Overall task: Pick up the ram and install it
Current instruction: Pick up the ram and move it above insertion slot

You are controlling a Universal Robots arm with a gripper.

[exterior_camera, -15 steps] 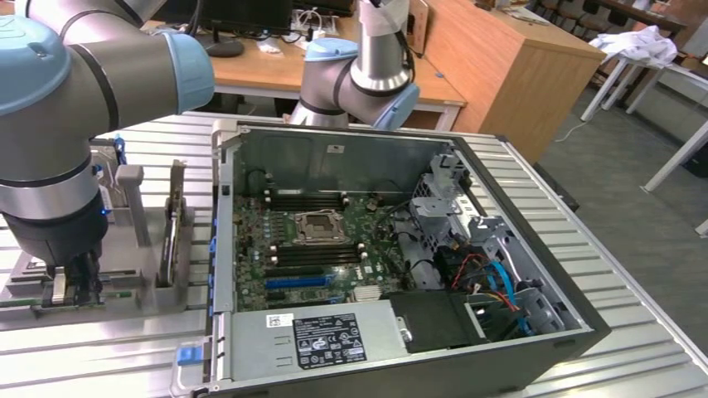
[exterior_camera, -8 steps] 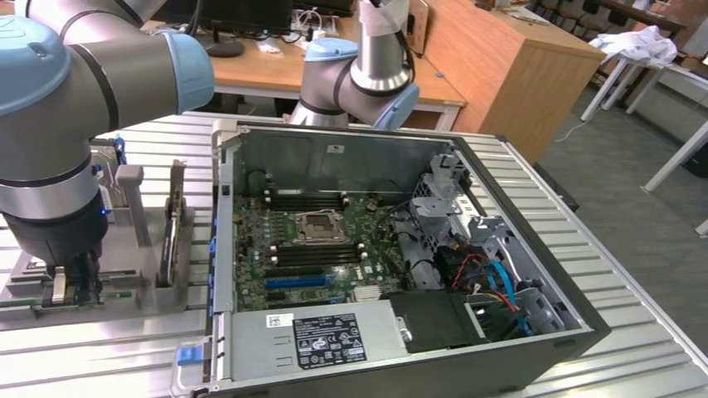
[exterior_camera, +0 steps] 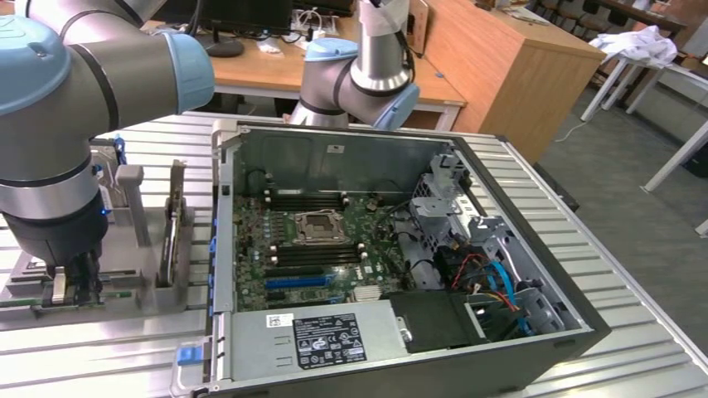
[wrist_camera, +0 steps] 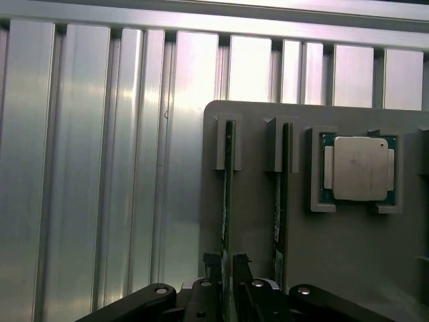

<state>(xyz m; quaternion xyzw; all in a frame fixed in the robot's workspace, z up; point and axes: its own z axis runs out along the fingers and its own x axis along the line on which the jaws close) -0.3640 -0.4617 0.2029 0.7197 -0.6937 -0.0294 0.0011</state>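
Grey arm [exterior_camera: 122, 75], blue caps [exterior_camera: 33, 62], black gripper [exterior_camera: 73, 290]

wooden desks [exterior_camera: 492, 75], grey floor [exterior_camera: 636, 195], white table legs [exterior_camera: 612, 87], ribbed metal worktop [exterior_camera: 111, 352]

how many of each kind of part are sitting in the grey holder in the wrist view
ram sticks: 2
cpu: 1
total in the grey holder: 3

Bright, even room light; glare streaks the table [wrist_camera: 100, 168] in the wrist view; the case [exterior_camera: 332, 153] lies shadowed inside.
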